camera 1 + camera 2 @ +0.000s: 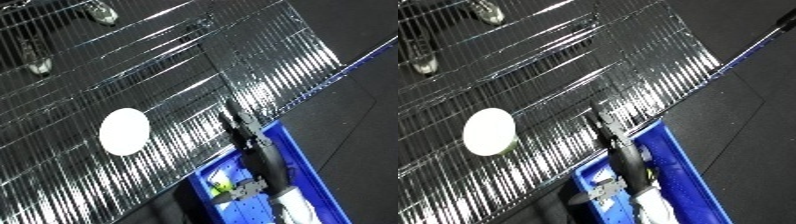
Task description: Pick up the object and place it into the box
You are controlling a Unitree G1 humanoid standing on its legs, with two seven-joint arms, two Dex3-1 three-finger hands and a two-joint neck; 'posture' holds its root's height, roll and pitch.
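Note:
A white round object (123, 131) lies on the wire shelf (178, 65), left of centre. Below and to its right, a blue bin (304, 156) sits under the shelf's front edge. My right hand (253, 150) reaches up over the bin, with its black fingers (233, 122) stretched straight onto the shelf edge. It is open and holds nothing, about a hand's length right of the white object. The silver wrist and white forearm (298, 205) lie above the bin's inside. The left hand does not show.
Something yellow-green (222, 186) lies inside the bin beside my wrist. Two grey shoes show through the shelf's far left. Dark floor (355, 115) lies to the right of the shelf's blue-edged rim.

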